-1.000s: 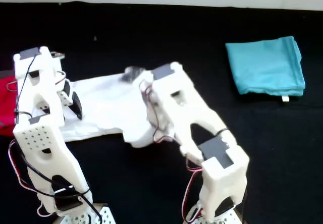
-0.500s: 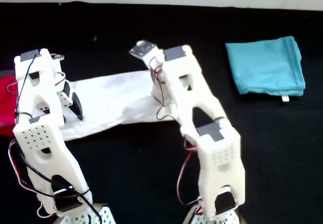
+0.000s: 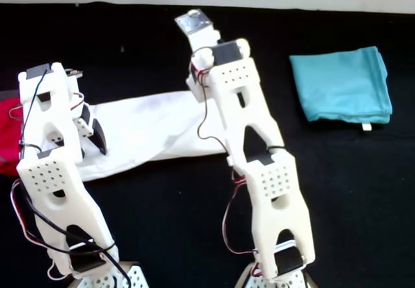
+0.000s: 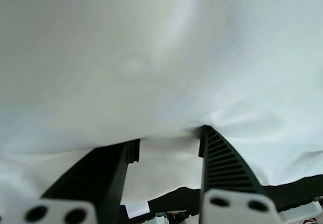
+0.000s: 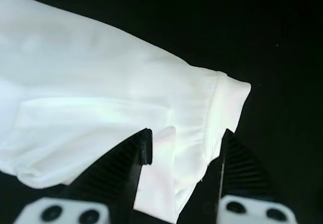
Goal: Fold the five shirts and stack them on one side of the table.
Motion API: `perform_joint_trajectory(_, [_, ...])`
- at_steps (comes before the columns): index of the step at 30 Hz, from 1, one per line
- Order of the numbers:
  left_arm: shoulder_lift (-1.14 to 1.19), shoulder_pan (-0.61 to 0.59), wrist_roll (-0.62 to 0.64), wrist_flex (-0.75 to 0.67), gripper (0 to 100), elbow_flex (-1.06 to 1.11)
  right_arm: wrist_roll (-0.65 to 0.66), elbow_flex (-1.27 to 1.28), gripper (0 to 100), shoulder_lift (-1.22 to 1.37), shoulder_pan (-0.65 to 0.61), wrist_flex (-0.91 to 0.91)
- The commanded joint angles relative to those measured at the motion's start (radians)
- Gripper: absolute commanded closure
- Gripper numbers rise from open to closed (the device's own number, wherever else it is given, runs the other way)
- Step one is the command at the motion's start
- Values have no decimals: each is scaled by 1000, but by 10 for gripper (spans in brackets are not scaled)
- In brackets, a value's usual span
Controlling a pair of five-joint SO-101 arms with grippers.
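While the white shirt [image 3: 149,132] lies as a long band on the black table [image 3: 337,191], left gripper [image 4: 169,137] and right gripper [image 5: 185,133] both sit over it with jaws apart, and this light, limp cloth looks best pinched at its hemmed corners.

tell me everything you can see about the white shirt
The white shirt is plain, thin-looking cloth, folded into a long band lying flat across the black table between the two arms. A stitched hem shows at one end, between the right gripper's open fingers; the left gripper's open fingers straddle the other end.
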Motion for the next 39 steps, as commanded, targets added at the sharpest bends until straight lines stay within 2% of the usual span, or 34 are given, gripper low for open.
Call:
perform_joint_trajectory(1, [8,12,8,-20,797,-4,8,-59,807,-19,-25,111])
perform_joint_trajectory(5, [8,12,8,-20,797,-4,74,-38,996,-42,-42,108])
perform_joint_trajectory(9, [8,10,8,-20,797,-4,81,10,995,-96,-70,110])
perform_joint_trajectory(16, [8,10,8,-20,797,-4,83,441,992,-291,-213,76])
perform_joint_trajectory(19, [8,10,8,-20,797,-4,80,509,992,-289,-237,-7])
perform_joint_trajectory(27, [8,12,8,-20,797,-4,78,522,992,-266,-240,-242])
perform_joint_trajectory(39, [4,15,41,-20,797,-10,77,352,992,-124,-272,-243])
